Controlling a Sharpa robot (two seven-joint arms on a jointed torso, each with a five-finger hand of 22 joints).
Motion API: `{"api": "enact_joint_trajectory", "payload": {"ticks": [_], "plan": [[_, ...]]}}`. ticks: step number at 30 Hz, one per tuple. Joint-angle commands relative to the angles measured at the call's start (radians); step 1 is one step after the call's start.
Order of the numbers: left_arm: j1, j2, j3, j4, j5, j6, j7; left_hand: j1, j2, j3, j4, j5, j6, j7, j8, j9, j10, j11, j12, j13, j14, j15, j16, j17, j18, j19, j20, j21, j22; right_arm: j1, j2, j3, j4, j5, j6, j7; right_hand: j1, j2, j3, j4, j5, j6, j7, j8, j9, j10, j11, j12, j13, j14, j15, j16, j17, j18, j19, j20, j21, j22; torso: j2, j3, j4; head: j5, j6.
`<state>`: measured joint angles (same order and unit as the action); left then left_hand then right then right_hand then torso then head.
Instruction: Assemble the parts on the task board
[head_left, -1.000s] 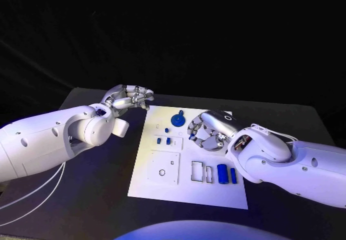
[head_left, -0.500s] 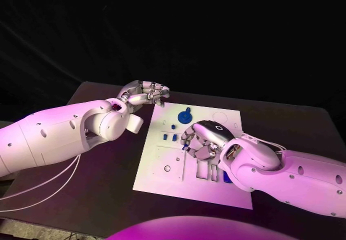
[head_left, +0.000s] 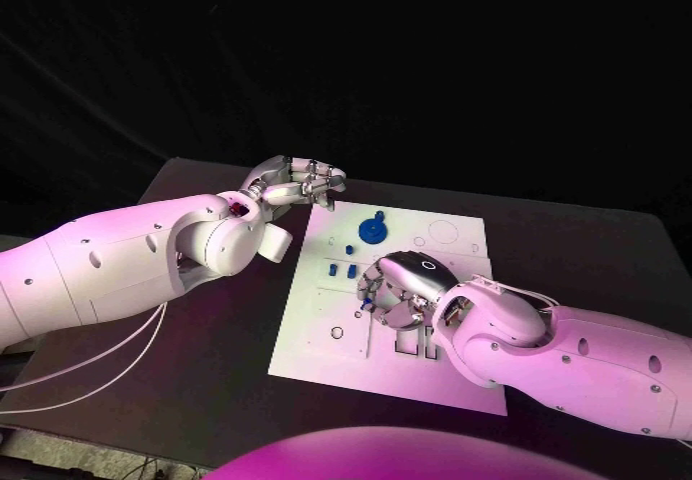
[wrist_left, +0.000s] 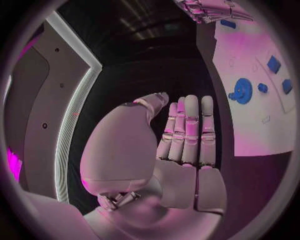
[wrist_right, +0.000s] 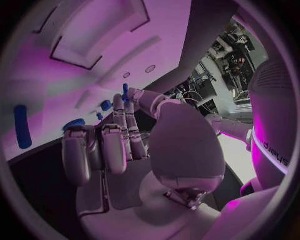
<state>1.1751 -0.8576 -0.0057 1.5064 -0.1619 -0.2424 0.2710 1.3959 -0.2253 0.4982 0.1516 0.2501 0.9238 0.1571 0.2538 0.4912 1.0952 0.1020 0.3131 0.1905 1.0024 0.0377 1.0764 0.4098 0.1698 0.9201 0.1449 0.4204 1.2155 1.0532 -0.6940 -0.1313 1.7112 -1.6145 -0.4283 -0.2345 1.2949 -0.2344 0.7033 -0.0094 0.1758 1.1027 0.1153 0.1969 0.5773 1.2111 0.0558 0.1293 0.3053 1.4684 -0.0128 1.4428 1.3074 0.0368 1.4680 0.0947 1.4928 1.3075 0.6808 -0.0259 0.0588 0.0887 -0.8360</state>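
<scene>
Where the right arm reaches in over the white plate, the right robot hand (head_left: 392, 296) hangs palm-down above the middle of the task board (head_left: 459, 377), fingers bent toward the surface. The right wrist view shows its fingers (wrist_right: 115, 145) side by side and partly curled, a small blue part visible between the thumb and fingertips; from the head view I cannot tell whether the fingertips touch the board or a part, so its grasp stays undetermined.

The left robot hand (head_left: 294, 184) sits off the board, just beside its far left corner, above the dark table (head_left: 202, 400). In the left wrist view its fingers (wrist_left: 190, 131) lie straight and close together, the thumb alongside, holding nothing.

Parts on the board:
- a round blue disc with a small knob (head_left: 372, 231) near the far edge, well apart from both hands; also seen in the left wrist view (wrist_left: 242, 91);
- two small blue blocks (head_left: 340, 270) side by side, near the right hand's fingers;
- a blue bit (head_left: 369, 298) right at the right hand's fingertips, contact unclear;
- a long blue bar (wrist_right: 21, 126) in the right wrist view, lying flat on the board beside rectangular recesses.

Rectangular cut-outs (head_left: 415, 343) show just below the right hand, partly hidden by the arm.
</scene>
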Motion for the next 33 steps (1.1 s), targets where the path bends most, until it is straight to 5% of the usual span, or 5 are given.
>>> {"api": "enact_joint_trajectory", "payload": {"ticks": [1, 33], "plan": [[0.000, 0.003, 0.000, 0.000, -0.004, 0.020, 0.002, -0.013, 0.000, -0.001, -0.006, 0.002, -0.007, 0.003, -0.005, 0.001, -0.006, 0.000, -0.006, 0.001, -0.002, 0.004, -0.005, 0.002, 0.008, -0.004, 0.006, -0.006, -0.002, -0.007, 0.008, -0.001, -0.006, -0.023, 0.015, 0.012, -0.008, 0.003, 0.000, -0.008, 0.000, -0.006, 0.003, 0.001, 0.001, -0.001, 0.002, -0.002, 0.002, 0.054, -0.004, 0.004, 0.040, -0.018, 0.066, -0.007, -0.006, 0.239, 0.001, 0.0011, 0.0005, 0.003, -0.003], [0.001, 0.000, 0.000, -0.004, 0.013, 0.027, -0.009, -0.019, 0.002, -0.001, -0.004, 0.003, -0.011, 0.004, -0.003, 0.003, -0.008, 0.001, -0.004, 0.002, -0.002, 0.006, -0.005, 0.002, 0.008, -0.004, 0.007, -0.007, -0.002, -0.023, 0.036, -0.004, -0.039, -0.041, 0.060, -0.006, -0.012, 0.003, -0.003, -0.007, 0.004, -0.008, 0.004, 0.001, 0.002, -0.001, 0.004, -0.004, 0.003, 0.053, -0.003, 0.001, 0.035, -0.017, 0.064, -0.006, -0.011, 0.237, 0.000, -0.0013, 0.0015, 0.013, -0.018]]}}
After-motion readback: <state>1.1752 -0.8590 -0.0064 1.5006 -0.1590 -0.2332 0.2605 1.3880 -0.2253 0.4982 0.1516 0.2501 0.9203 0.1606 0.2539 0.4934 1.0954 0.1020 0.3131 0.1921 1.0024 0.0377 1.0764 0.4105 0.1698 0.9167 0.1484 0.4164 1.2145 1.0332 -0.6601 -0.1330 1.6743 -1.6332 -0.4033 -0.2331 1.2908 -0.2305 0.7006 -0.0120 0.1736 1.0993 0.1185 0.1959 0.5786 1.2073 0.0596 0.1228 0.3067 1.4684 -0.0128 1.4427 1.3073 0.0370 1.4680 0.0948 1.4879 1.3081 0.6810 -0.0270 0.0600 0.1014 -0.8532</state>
